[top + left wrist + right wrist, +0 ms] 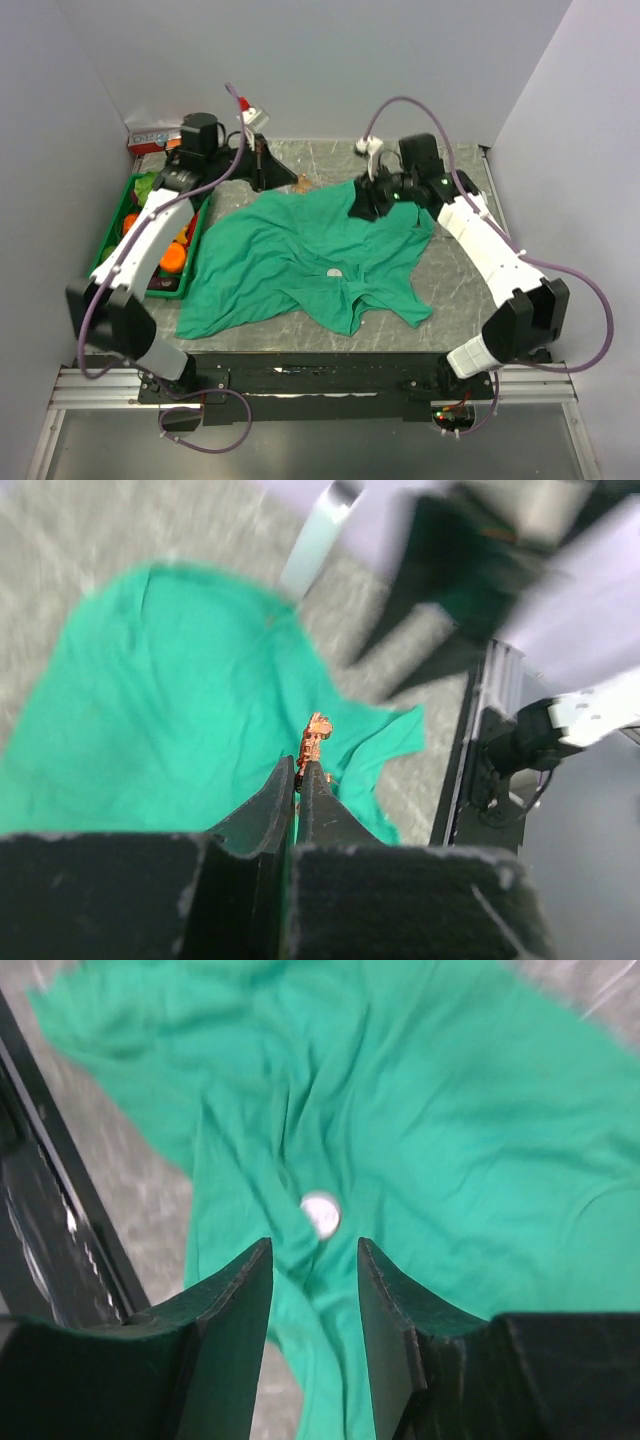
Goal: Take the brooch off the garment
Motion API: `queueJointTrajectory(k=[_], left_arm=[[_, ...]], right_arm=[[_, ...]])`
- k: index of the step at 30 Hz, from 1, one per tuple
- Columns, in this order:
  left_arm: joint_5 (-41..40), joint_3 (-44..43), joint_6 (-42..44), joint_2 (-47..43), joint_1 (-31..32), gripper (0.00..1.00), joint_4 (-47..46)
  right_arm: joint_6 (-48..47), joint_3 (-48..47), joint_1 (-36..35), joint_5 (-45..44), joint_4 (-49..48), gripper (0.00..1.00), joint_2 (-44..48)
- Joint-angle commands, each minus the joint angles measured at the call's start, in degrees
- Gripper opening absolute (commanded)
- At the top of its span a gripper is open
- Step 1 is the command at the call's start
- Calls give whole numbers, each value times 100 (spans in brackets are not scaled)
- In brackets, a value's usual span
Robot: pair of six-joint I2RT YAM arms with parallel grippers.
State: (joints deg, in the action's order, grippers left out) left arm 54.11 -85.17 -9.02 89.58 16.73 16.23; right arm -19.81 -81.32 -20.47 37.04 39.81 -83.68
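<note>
Brooch in hand: my left gripper [300, 770] is pinched shut on the brooch [315, 742], which sticks out past its tips, held over the edge of the shirt [300, 260]. The shirt lies wrinkled on the table [460, 280]. My right gripper [313, 1245] hangs half open and empty above the shirt, a small white disc [320, 1214] showing between its fingers.

Left arm stretches toward the desk's far edge, left gripper [303, 765] with fingers pinched together on the brooch [315, 738]. Right arm angles inward near that edge, right gripper [313, 1245] with fingers parted, empty.
</note>
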Motion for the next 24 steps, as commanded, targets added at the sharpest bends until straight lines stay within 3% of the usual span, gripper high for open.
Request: queueJointTrajectory(k=[1,6,12,16,24], left_arm=[[337,96,-433,-686,-56,1,-592],[486,545,-1750,-1161,-65,1,-1831],[478,228,-1700,-1180,-65,1,-1720],[356,272,-1806,-1206,-65,1,-1878],[205,220,-1997,-1005,-100,1,-2316]], right_arm=[[1091,-928,17,128,-588,46,-692],[2259,-1500,8,1180,-1228,46,-1238],[3726,-1571,-10,2175,-2248,45,-1625],[4783,-1422,-54,2921,-3443,44,-1783],[4312,-1369,-414,2888,-3621,44,-1687]])
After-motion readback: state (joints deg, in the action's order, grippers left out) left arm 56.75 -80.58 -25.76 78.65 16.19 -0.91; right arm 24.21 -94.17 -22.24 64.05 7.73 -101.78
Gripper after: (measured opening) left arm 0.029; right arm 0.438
